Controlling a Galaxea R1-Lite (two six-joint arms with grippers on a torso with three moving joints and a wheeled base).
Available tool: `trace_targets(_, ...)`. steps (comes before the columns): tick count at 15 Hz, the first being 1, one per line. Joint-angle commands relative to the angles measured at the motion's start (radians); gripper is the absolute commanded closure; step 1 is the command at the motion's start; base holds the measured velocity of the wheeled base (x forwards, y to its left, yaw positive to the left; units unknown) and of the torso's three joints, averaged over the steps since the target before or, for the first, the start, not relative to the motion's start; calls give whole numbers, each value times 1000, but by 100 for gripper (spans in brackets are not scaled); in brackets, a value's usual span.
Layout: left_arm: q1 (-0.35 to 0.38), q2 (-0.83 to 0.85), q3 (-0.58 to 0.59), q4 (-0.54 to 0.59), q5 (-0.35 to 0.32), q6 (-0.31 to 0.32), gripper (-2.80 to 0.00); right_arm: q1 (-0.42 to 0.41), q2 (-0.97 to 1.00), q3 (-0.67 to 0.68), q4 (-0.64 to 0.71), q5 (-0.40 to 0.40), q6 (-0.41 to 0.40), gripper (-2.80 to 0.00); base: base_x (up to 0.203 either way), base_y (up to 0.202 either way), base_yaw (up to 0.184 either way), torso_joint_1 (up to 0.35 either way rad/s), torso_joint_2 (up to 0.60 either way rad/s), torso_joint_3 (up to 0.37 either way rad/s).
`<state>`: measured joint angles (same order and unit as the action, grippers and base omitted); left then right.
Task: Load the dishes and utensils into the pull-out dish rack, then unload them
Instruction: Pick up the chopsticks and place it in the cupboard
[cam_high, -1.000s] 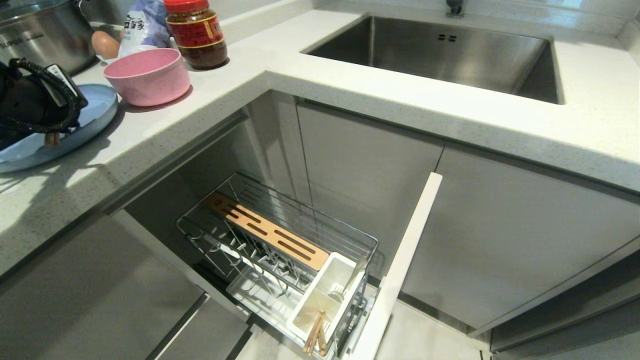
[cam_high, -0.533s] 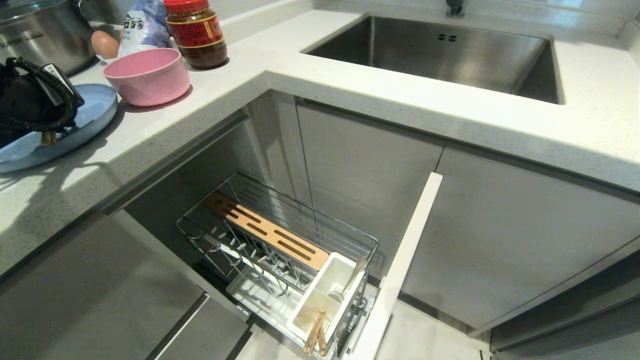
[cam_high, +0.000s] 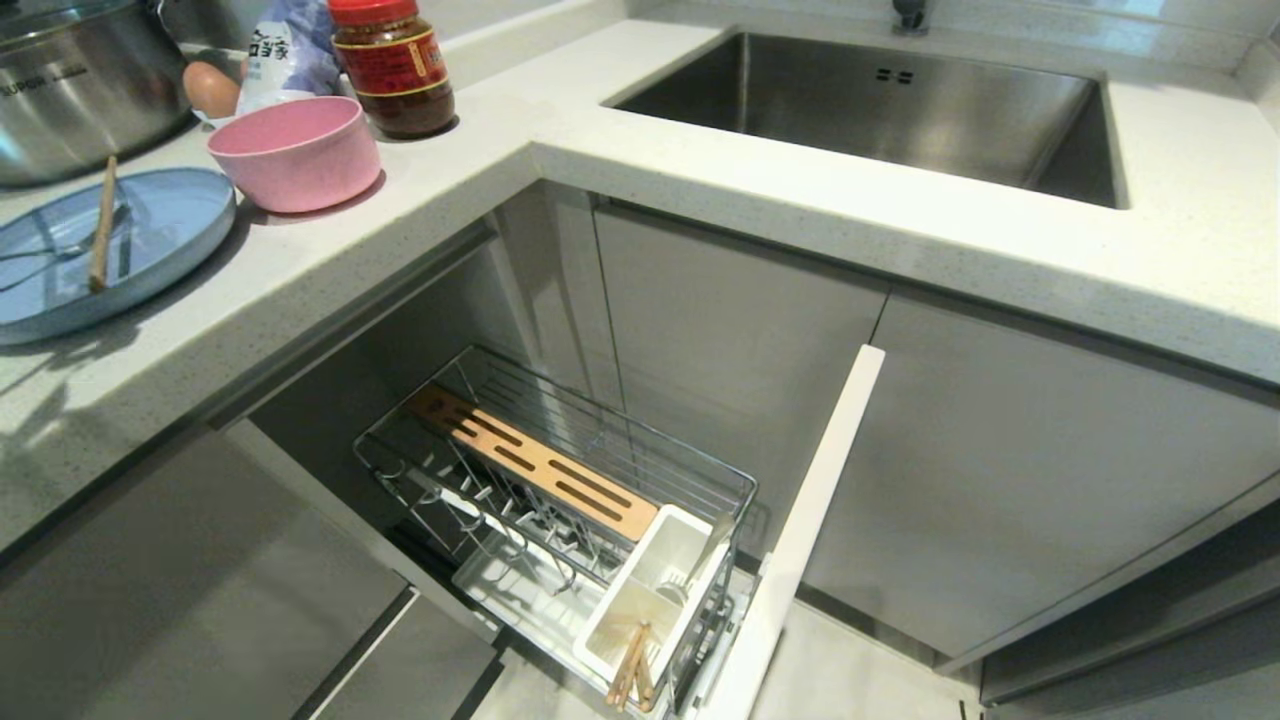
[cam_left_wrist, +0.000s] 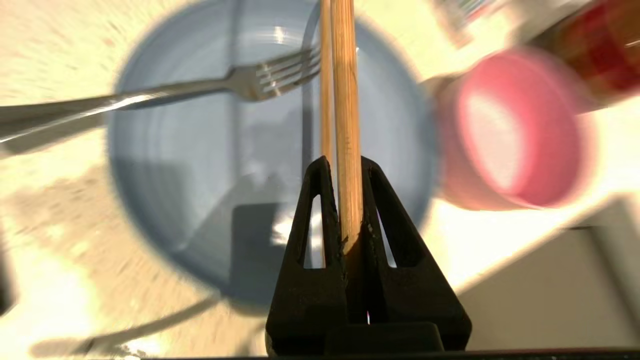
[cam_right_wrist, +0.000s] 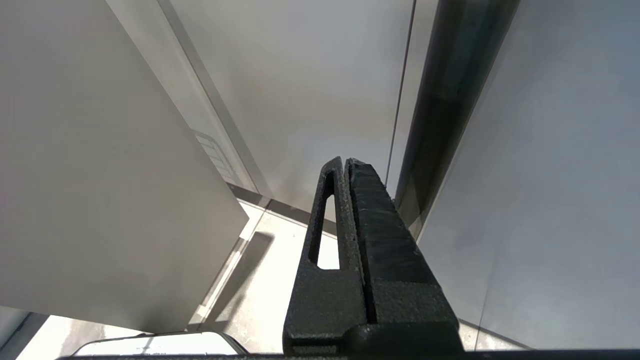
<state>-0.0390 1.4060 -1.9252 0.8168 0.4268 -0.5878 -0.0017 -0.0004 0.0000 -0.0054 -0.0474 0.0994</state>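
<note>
**Left gripper clamped on a chopstick above the plate**

Left gripper (cam_left_wrist: 341, 167): fingers closed tight on one wooden chopstick (cam_left_wrist: 345, 115), which sticks straight out past the fingertips. Seen from the left wrist, the held stick hangs over the light blue plate (cam_left_wrist: 190, 165); whether its far end touches it cannot be told. In the head view the other wooden stick (cam_high: 103, 224) shows on the plate (cam_high: 160, 235), and the gripper itself is out of that view.

A silver fork (cam_left_wrist: 165, 92) lies across the plate, tines near the chopsticks, handle running off over the rim onto the counter (cam_high: 640, 130). Pink bowl (cam_high: 297, 152) sits on the counter just beside the plate, upright, with a red-lidded jar (cam_high: 392, 62) behind it and a steel pot (cam_high: 85, 85) near the plate's far side.

Pull-out dish rack (cam_high: 560, 500) is drawn out below the counter. Its white utensil cup (cam_high: 655, 600) holds another pair of wooden sticks (cam_high: 630, 670) and a metal utensil (cam_high: 700, 560) leaning at the cup's back edge. The prong section looks bare.

Right gripper (cam_right_wrist: 345, 165): fingers pressed together, nothing between them, parked low beside grey cabinet panels (cam_right_wrist: 300, 75).
</note>
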Motion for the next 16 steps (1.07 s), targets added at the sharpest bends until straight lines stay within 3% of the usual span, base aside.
trace_targets(1,-59,-103,-9,3,1,-13,0,0,-4,0,-1,0,0,0,0,0,0,0,0,0)
trace_targets(5,-288,-207,1,8,-25,-26,0,0,-4,0,-1,0,0,0,0,0,0,0,0,0)
trace_targets(9,-482,-245,14,89,-156,-24,0,0,-4,0,-1,0,0,0,0,0,0,0,0,0)
trace_targets(10,-515,-244,17,120,-227,-22,0,0,-4,0,-1,0,0,0,0,0,0,0,0,0)
trace_targets(13,-604,-238,81,190,-358,43,0,0,-4,0,-1,0,0,0,0,0,0,0,0,0)
trace_targets(16,-628,-208,178,229,-380,165,0,1,-4,0,-1,0,0,0,0,0,0,0,0,0)
